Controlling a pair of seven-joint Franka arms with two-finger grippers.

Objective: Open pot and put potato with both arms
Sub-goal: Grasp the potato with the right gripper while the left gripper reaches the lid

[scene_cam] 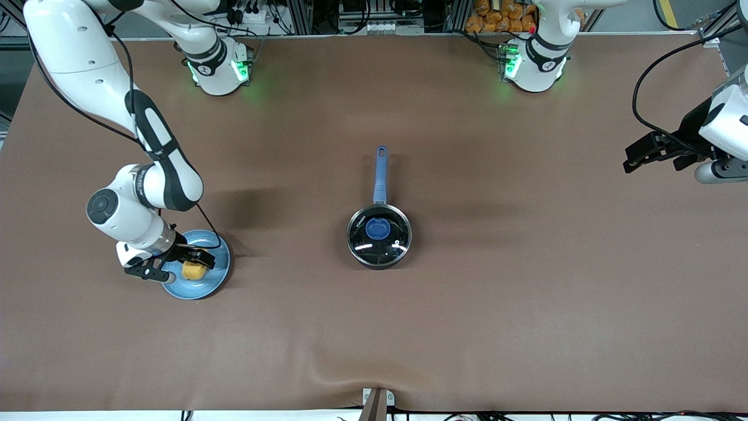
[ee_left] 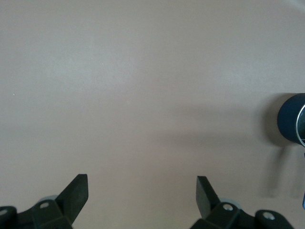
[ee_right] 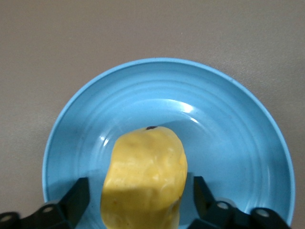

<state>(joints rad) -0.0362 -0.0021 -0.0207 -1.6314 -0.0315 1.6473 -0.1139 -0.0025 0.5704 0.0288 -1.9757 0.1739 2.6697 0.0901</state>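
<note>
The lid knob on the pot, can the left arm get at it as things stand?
Probably yes. The knob tops the lid with nothing over it; the left gripper hangs open over bare table, and the right gripper straddles the potato.

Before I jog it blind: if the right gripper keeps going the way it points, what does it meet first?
The potato on the blue plate, it seems: the right gripper is open, fingers either side of it.

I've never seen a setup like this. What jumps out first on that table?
The yellow potato on a blue plate at the right arm's end of the table, with the right gripper open around it. Mid-table sits the black pot, its glass lid on. The left gripper waits open over bare table.
</note>
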